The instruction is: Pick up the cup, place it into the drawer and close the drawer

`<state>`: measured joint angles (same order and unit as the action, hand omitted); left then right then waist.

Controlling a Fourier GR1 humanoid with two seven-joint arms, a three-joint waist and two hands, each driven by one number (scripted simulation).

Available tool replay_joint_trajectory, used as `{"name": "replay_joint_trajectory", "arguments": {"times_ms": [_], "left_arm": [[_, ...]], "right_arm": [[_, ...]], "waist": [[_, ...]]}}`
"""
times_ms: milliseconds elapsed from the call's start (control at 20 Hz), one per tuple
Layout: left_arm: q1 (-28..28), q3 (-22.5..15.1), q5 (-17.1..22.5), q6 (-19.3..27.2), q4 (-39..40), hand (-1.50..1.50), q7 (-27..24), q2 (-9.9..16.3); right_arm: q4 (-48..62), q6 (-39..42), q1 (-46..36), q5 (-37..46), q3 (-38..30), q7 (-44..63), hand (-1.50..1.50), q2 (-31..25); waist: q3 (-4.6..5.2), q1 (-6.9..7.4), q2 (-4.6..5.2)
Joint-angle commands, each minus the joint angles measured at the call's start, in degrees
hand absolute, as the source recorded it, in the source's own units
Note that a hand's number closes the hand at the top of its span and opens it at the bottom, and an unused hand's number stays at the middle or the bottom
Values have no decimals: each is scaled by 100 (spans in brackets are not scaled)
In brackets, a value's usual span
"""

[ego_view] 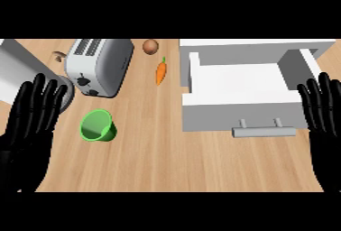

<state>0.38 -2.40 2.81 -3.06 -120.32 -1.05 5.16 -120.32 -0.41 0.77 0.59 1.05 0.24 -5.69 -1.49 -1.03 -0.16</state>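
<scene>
Head view: both hands spread, left hand (30, 122) and right hand (326, 113) resting at the edges; one green cup (97, 126) upright on the table (173, 162), near left. Best gripped round its wall with the left hand, then carried right over the one open drawer (240, 88). Also one toaster (100, 65), one carrot (160, 72).

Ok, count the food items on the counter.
2: a carrot between the toaster and the drawer, and a brown egg just behind it.
</scene>
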Motion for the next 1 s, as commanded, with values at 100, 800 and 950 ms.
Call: {"name": "replay_joint_trajectory", "arguments": {"times_ms": [100, 800, 950], "left_arm": [[-220, 74, -967, 864, 176, -150, 61, -287], [-1255, 4, -652, 2989, 1699, -150, 100, -514], [-1793, 261, -660, 3036, 2248, -150, -41, -514]], "right_arm": [[125, 33, 5, 21, 201, -58, -150, 140], [422, 242, -866, -623, -58, 794, -150, 89], [14, 452, -222, -656, 62, 645, -150, 98]], "waist": [[147, 120, 15], [149, 102, 15], [149, 80, 14]]}}
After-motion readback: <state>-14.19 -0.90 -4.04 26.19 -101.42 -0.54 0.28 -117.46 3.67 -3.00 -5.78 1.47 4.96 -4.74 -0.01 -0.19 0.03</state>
